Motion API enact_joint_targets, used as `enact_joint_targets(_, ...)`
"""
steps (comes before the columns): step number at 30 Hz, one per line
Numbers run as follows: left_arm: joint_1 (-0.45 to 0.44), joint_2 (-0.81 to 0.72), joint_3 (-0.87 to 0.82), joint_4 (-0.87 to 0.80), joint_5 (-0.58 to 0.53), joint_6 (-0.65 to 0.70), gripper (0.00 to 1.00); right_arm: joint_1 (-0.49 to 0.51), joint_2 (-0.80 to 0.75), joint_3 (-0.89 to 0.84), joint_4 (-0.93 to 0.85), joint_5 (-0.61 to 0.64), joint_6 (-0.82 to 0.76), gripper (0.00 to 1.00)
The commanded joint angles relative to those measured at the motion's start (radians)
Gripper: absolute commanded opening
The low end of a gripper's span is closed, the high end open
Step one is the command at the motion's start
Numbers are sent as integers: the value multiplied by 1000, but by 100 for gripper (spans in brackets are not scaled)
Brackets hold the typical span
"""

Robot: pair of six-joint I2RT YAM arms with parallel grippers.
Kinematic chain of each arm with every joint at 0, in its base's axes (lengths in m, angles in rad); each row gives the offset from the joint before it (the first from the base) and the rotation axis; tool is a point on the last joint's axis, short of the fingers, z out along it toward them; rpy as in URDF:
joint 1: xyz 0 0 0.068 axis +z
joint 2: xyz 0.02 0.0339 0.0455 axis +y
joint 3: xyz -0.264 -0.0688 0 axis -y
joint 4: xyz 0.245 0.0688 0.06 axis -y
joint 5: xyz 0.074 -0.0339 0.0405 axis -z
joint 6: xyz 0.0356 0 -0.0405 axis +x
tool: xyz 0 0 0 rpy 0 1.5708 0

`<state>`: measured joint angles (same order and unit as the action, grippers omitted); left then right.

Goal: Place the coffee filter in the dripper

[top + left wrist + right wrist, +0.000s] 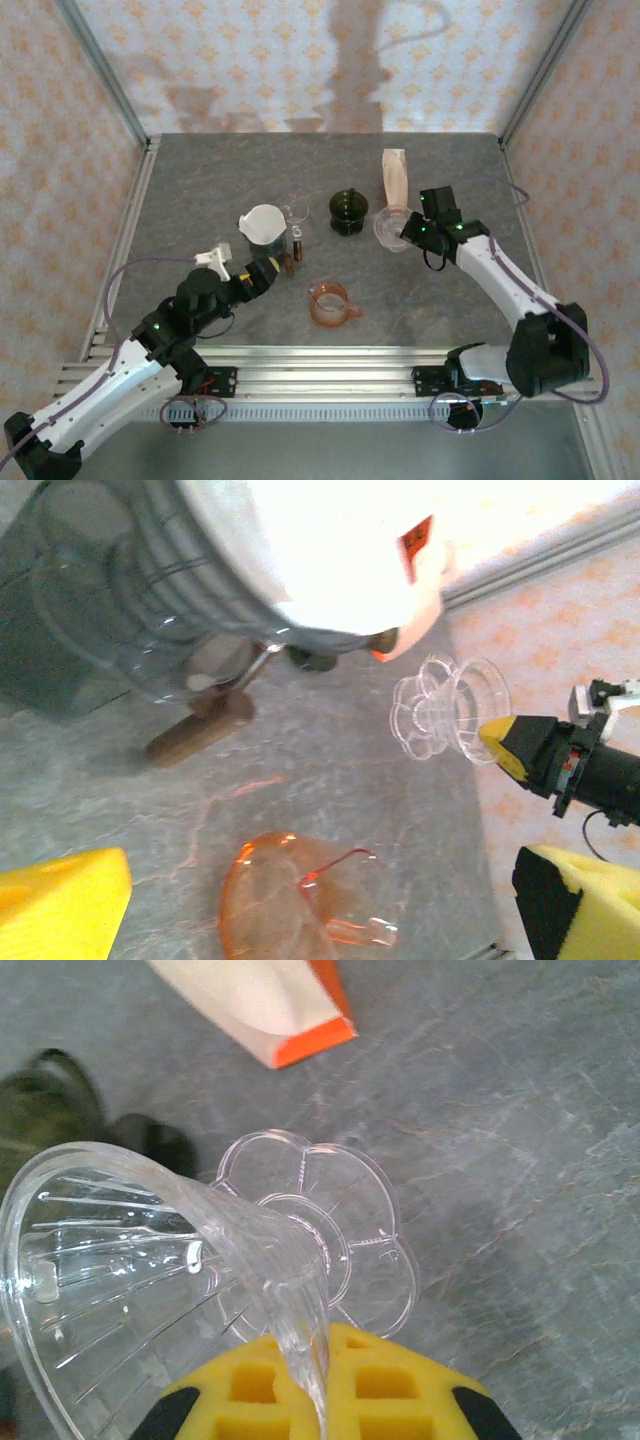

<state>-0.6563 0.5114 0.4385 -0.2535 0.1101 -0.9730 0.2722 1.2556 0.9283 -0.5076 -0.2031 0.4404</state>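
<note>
Grey, veined tabletop (200,180); wallpaper (250,60) cream with orange diamonds. At twelve o'clock, a dark green dripper (348,210). At one, a beige filter pack (395,172), orange-edged, and a clear ribbed dripper (393,226). White filter (262,222) at ten. Orange see-through cup (330,302) at six. Yellow pads (380,1390) on the black right gripper (407,232).

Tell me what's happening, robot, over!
Left end effector open. Right end effector shut on clear dripper rim. White filter sits in ribbed clear vessel, left side. Dark green dripper stands between them.
</note>
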Motion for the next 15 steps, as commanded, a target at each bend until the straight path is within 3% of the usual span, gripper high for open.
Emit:
enact_joint_targets(1,-6,9,43,22,6,66,99,32,-66,53,-81,-122,-54,0)
enact_joint_targets(7,-8,20,78,14,13,120,99,287,-58,186,-266,-137,-102,0)
enact_joint_targets(15,-7,45,101,-6,26,154,99,445,-22,232,-334,-213,-67,0)
